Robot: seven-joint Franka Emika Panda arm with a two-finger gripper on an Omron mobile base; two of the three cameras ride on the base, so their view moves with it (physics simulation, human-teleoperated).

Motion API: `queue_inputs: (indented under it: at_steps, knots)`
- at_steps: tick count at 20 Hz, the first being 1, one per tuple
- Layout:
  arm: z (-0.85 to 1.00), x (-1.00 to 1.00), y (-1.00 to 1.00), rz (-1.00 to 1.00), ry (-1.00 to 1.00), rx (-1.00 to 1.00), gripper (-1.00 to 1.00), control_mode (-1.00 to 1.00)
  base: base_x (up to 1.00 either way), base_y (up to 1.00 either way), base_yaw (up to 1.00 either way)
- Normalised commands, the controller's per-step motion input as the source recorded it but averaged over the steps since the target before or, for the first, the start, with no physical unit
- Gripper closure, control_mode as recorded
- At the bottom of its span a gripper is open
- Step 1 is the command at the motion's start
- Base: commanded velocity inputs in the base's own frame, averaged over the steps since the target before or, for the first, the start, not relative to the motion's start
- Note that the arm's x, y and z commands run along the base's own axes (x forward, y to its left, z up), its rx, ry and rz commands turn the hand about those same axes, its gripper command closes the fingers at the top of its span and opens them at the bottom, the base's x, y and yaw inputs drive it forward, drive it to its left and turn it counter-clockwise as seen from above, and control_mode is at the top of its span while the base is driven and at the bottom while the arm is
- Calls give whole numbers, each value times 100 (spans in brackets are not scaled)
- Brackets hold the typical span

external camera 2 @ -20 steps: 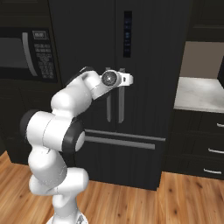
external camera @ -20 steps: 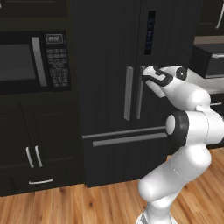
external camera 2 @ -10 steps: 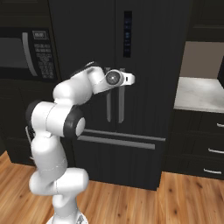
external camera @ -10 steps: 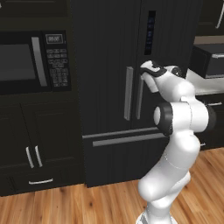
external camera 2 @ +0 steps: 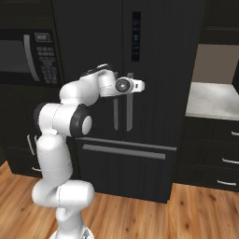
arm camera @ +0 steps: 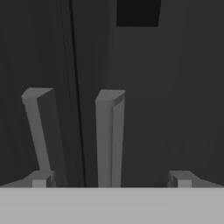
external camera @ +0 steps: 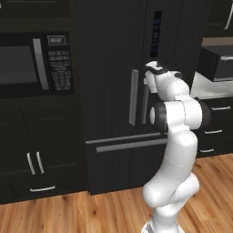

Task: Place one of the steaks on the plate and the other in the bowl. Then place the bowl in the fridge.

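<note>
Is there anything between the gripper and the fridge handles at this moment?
Nothing visible. The open gripper faces the closed fridge doors, and the right door's handle stands between its fingertips with free space before it. The left door's handle is beside it, at the left fingertip.

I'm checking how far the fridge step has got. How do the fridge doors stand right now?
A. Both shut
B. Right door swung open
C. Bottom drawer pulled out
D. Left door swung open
A: in the hand view the fridge doors meet flush at the centre seam, with the open gripper facing the two handles.
</note>
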Motion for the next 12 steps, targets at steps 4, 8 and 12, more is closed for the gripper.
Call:
queue_inputs:
  at_steps: [4, 8, 12]
  knots:
    - [0, 38, -7, 0, 0, 0, -100, -100, 0, 0, 0]
    - [0, 48, -9, 0, 0, 0, -100, -100, 0, 0, 0]
    - [-3, 59, -2, 0, 0, 0, -100, -100, 0, 0, 0]
